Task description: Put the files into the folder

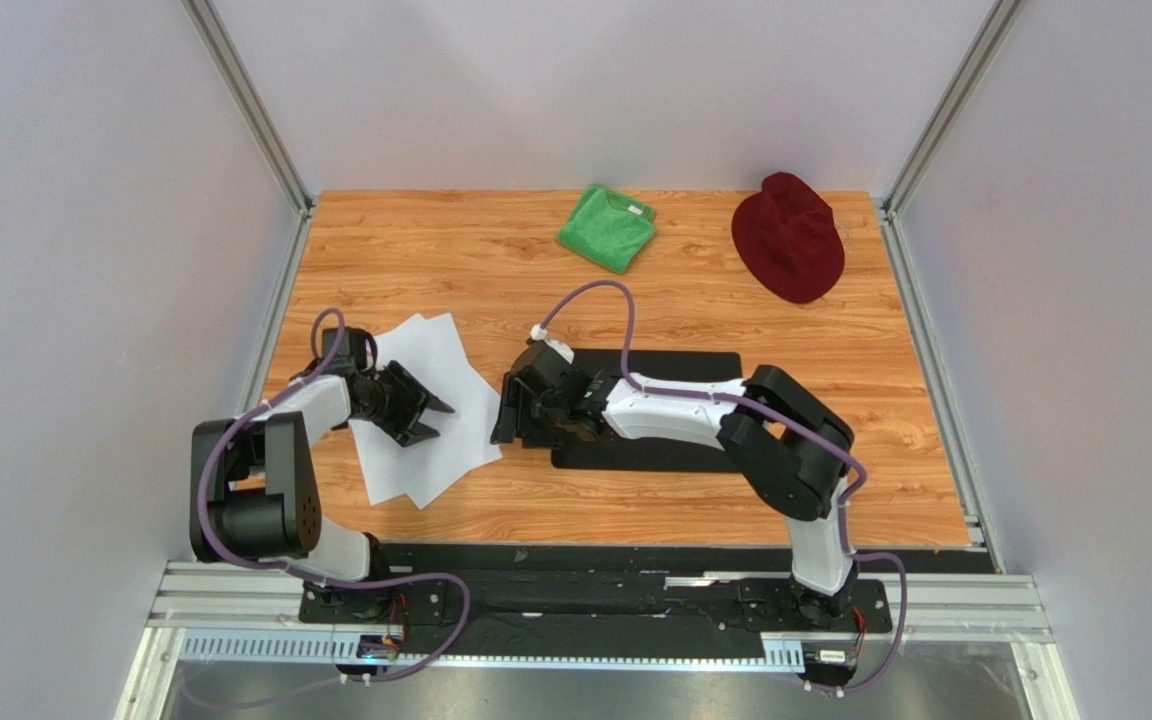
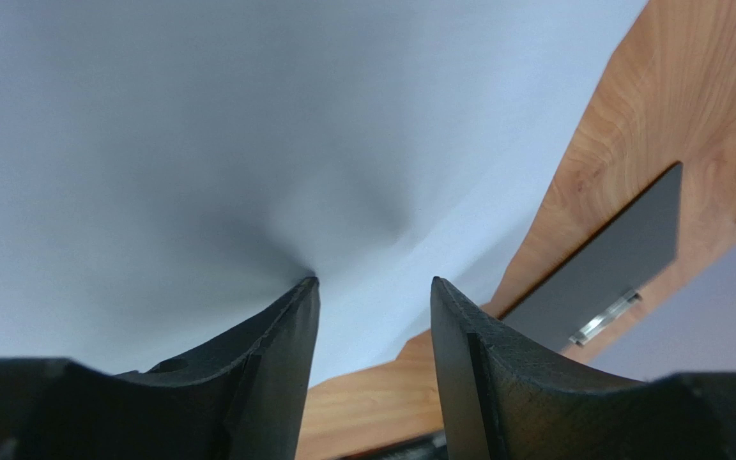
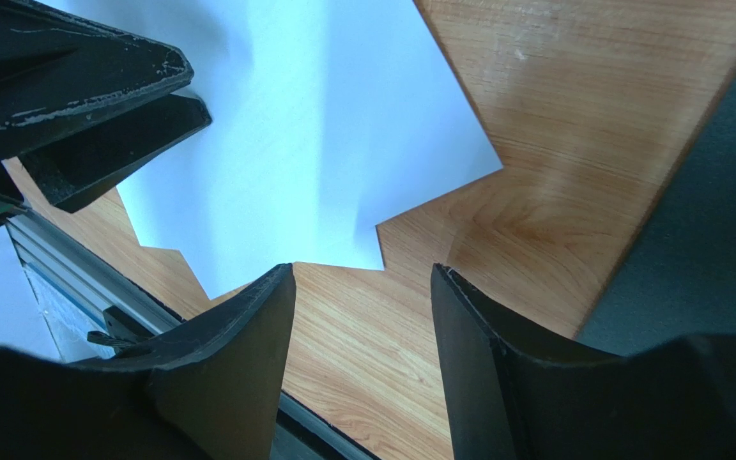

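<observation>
Left gripper (image 2: 372, 286): jaws parted, tips down on files (image 1: 426, 348) at table's left, nothing clamped. Right gripper (image 3: 362, 273): parted, empty, over bare wood between files and folder (image 1: 684, 365). Right arm overlies folder. Green cloth (image 1: 608, 228), red hat (image 1: 788, 236) far side.

Counting up: one black folder (image 1: 683, 365), one green cloth (image 1: 608, 227), one dark red hat (image 1: 788, 236), one left arm (image 1: 259, 488), one right arm (image 1: 781, 438), overlapping white files (image 1: 432, 348), at least two, exact tally unclear
</observation>
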